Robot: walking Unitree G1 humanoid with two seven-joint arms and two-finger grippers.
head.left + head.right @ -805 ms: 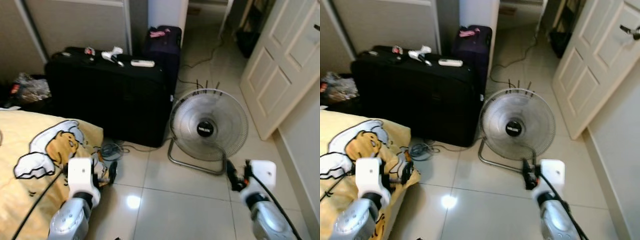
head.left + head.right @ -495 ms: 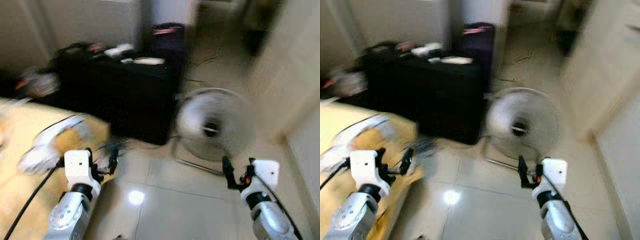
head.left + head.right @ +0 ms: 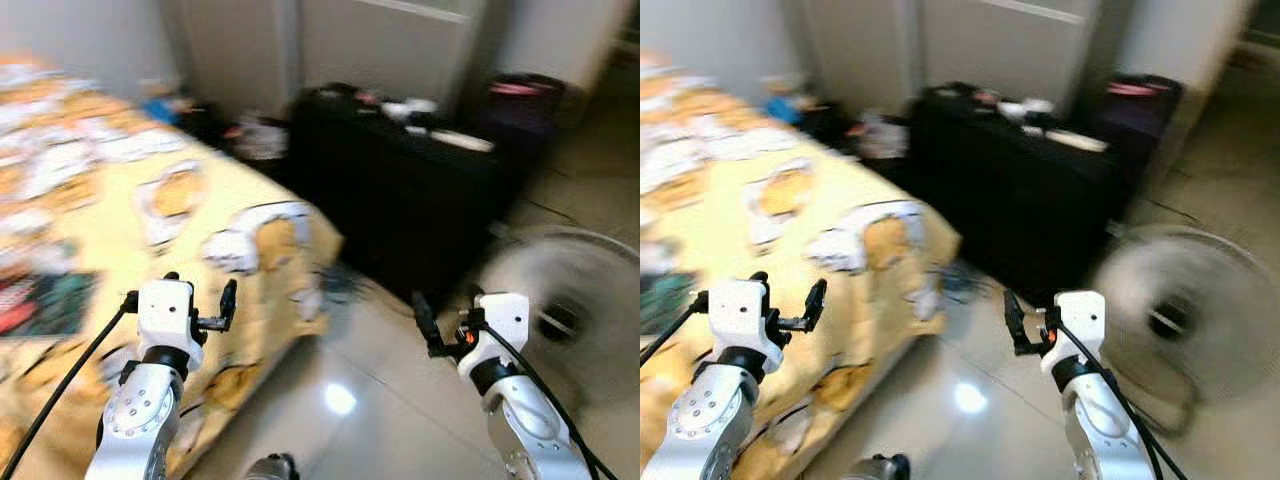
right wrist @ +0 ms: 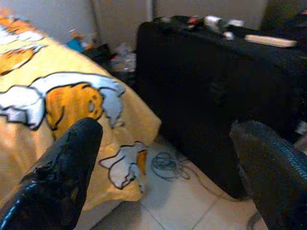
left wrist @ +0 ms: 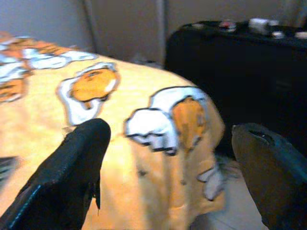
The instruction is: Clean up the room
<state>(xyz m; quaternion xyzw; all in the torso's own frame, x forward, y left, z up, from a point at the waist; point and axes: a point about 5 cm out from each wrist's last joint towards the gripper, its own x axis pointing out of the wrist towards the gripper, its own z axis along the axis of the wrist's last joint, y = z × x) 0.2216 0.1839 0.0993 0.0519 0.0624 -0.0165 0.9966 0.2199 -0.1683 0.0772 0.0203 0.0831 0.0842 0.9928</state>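
We hold our left gripper [image 3: 197, 307] spread open and empty over the yellow bed [image 3: 90, 200] at lower left. Our right gripper [image 3: 447, 318] gapes empty too, low at centre-right above the floor [image 3: 370, 420]. The black suitcase [image 3: 400, 190] sits upper centre; the view is blurred.

Small clutter [image 4: 218, 23] lies scattered atop the upright black suitcase [image 4: 216, 86].
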